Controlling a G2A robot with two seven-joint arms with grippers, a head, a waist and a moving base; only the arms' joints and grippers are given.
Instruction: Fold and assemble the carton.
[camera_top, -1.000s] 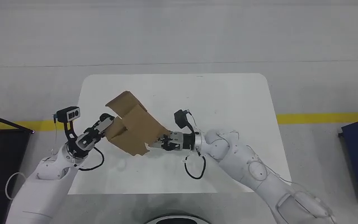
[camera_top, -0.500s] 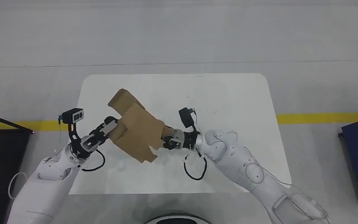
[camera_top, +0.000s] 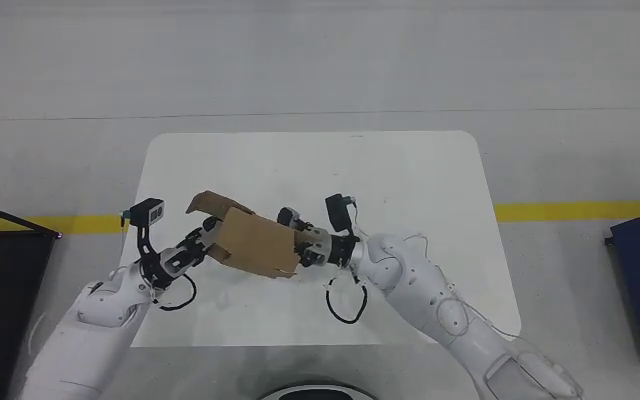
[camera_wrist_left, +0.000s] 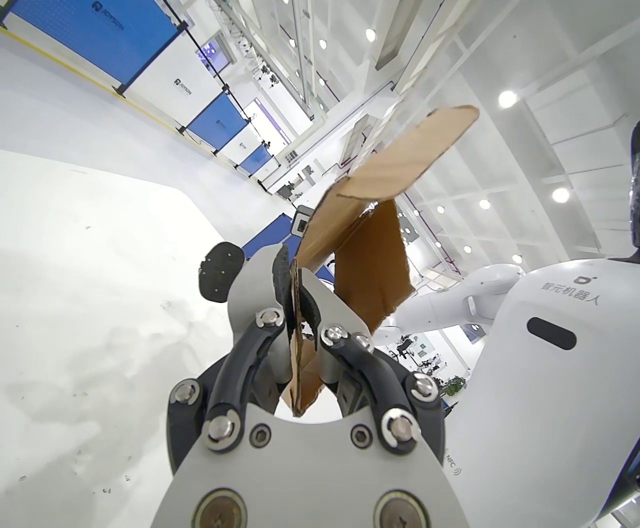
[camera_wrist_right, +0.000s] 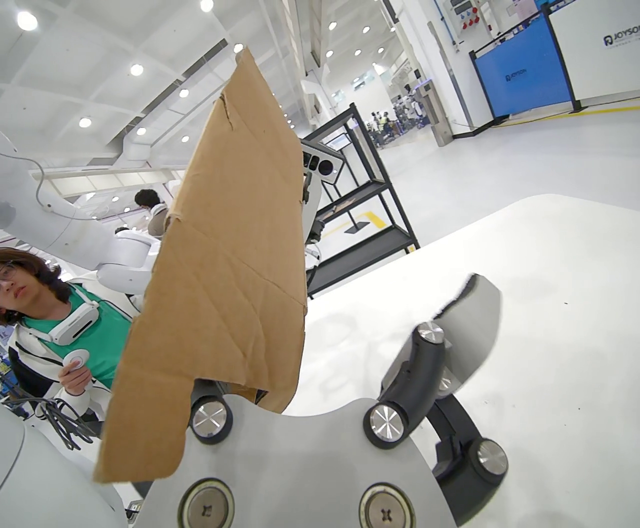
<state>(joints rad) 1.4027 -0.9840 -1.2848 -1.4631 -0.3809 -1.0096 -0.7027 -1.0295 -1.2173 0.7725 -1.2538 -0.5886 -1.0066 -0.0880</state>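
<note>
The top view looks straight down on the carton (camera_top: 255, 245) from high above, the whole table (camera_top: 420, 180) around it; the left wrist view sits close at one end of the carton, tilted upward along it; the right wrist view looks up from its opposite end; all share the carton.

- Every view is bright, with even white light.
- The light comes from round ceiling lamps (camera_wrist_left: 507, 98) high above. In both wrist views they glow as small white dots.
- The white table (camera_top: 420, 180) throws back so much light that it looks almost blank.
- Shadows on the table are pale and soft.
- In the left wrist view, one flap of the carton (camera_wrist_left: 400, 165) is lit and the panel below it is darker.
- In both wrist views, straight lines bend near the edges.
</note>
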